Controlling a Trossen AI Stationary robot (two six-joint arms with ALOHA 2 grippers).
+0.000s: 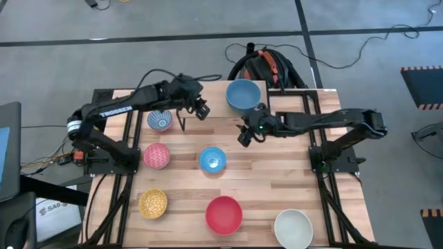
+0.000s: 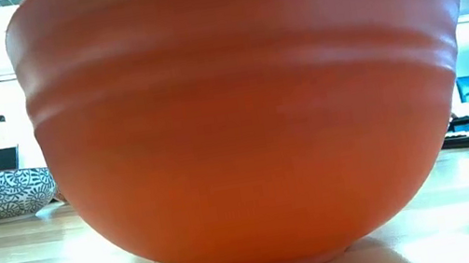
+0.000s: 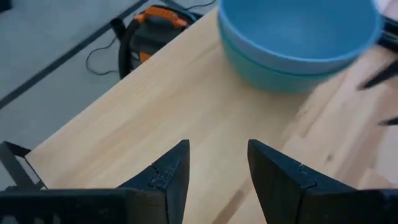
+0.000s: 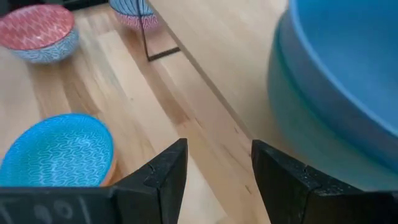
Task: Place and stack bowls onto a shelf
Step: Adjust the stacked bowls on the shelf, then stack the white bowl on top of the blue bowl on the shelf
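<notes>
The shelf (image 1: 208, 104) at top centre carries a stack of two blue bowls (image 1: 242, 95), so most work remains, I'd say. Six bowls wait: white (image 1: 293, 228), red (image 1: 223, 214), light blue (image 1: 212, 160), yellow (image 1: 153, 203), pink patterned (image 1: 157, 155), blue-and-white (image 1: 160, 121). Left gripper (image 1: 200, 109) and right gripper (image 1: 244, 134) hover parted, empty.

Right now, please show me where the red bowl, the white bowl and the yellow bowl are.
red bowl (image 1: 223, 214): high view, middle of its inside.
white bowl (image 1: 293, 229): high view, middle of its inside.
yellow bowl (image 1: 153, 203): high view, middle of its inside.
</notes>
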